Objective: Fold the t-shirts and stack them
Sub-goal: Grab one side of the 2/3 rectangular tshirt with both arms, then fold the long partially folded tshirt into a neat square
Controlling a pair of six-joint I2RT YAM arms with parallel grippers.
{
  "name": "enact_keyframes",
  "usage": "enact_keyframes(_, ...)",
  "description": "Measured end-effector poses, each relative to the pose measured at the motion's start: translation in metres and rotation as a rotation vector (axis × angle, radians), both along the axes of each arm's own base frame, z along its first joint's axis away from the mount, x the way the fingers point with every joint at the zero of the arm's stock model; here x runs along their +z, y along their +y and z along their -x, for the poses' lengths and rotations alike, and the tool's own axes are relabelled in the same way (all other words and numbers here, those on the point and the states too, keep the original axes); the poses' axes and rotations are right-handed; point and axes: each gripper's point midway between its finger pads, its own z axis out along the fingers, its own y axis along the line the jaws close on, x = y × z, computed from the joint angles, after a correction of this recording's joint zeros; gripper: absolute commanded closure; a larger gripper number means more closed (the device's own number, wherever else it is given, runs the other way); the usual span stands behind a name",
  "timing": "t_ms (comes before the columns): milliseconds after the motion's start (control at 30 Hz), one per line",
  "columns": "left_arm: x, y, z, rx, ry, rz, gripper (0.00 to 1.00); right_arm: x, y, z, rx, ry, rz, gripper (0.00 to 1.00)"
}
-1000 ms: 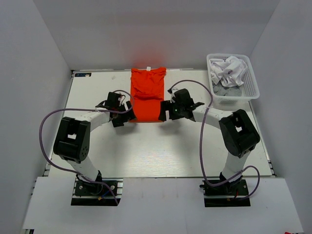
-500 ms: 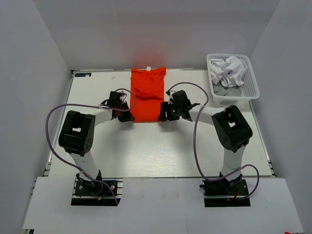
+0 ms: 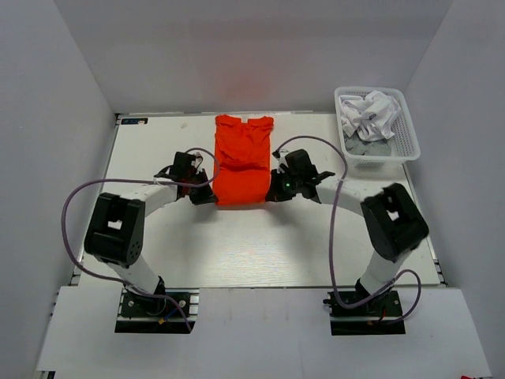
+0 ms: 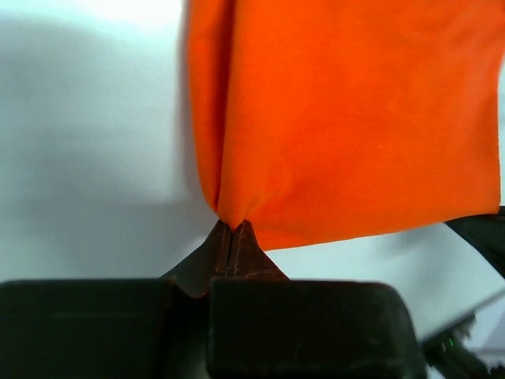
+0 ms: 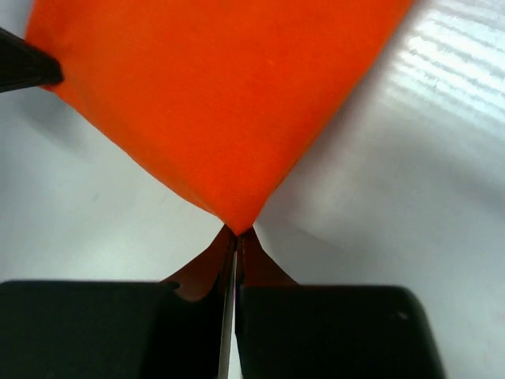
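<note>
**White table, grey walls: two grippers share the near hem of the orange shirt**

The flat white table (image 3: 237,245) is boxed in by plain grey walls (image 3: 71,95), and everything on it lies in the far half. In the middle of that half is the bright orange-red cloth t-shirt (image 3: 243,158), already narrowed to a long strip with its collar toward the back wall and its hem toward the arms.

The left gripper (image 4: 233,235) has its fingers pressed fully together on the shirt's near left corner. The right gripper (image 5: 236,237) pinches the near right corner the same way, with only a sliver of cloth between the pads. Holding both corners at once looks deliberate. It keeps the hem stretched straight between the arms, so the edge can be carried toward the collar as one line rather than bunching.

The soft shadow under each corner in the wrist views suggests the hem is raised slightly off the table, though how high cannot be told. The step in hand seems to be the crosswise fold.

At the far right corner stands the white plastic lattice basket (image 3: 383,157), well apart from the arms. The crumpled white and grey t-shirts (image 3: 369,110) are heaped inside it, apparently waiting their turn.
</note>
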Motion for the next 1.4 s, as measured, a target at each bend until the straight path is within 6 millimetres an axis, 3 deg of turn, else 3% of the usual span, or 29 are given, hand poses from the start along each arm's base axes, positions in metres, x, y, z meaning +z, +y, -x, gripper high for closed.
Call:
enact_keyframes(133, 0.033, -0.009, 0.029, -0.052, 0.004, 0.03, 1.0, 0.052, -0.012, 0.031, 0.049, -0.065, -0.035, 1.0)
enact_keyframes(333, 0.108, -0.02, 0.081, -0.151, -0.1, 0.107, 1.0, 0.127, -0.034, 0.082, 0.151, -0.177, -0.101, 1.0)
enact_keyframes(500, 0.166, -0.022, 0.113, -0.202, -0.248, 0.191, 1.0, 0.152, -0.047, 0.11, 0.214, -0.198, -0.105, 1.0)
enact_keyframes(667, 0.187, -0.024, 0.123, -0.22, -0.304, 0.234, 1.0, 0.161, -0.053, 0.118, 0.225, -0.206, -0.099, 1.0)
enact_keyframes(833, 0.181, -0.026, 0.112, -0.199, -0.291, 0.229, 1.0, 0.158, -0.056, 0.114, 0.202, -0.202, -0.081, 1.0)
enact_keyframes(1000, 0.172, -0.027, 0.088, -0.151, -0.29, 0.201, 1.0, 0.146, -0.059, 0.101, 0.151, -0.171, -0.051, 1.0)
enact_keyframes(1200, 0.17, -0.037, 0.043, -0.109, -0.288, 0.167, 1.0, 0.129, -0.064, 0.071, 0.061, -0.141, 0.009, 1.0)
enact_keyframes(1400, 0.146, -0.047, 0.003, -0.084, -0.237, 0.124, 1.0, 0.117, -0.071, 0.039, -0.025, -0.125, 0.049, 1.0)
